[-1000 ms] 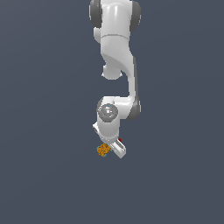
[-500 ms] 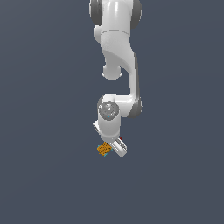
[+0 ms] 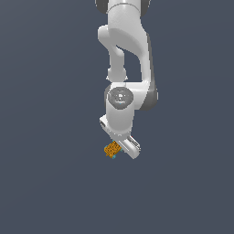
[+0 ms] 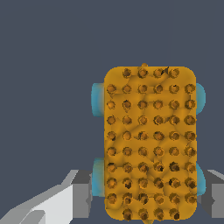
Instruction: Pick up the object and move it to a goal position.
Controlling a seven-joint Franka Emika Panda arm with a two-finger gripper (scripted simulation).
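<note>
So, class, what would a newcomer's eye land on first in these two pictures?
In the wrist view, an orange studded block with cyan bumps at its edges fills the frame, sitting between the tool's grey fingers. In the exterior view, the white arm hangs down the middle of a plain dark background.

Object [image 3: 111,149] betw. jaws, at arm [image 3: 123,68] tip, exterior view's left of wrist
</note>
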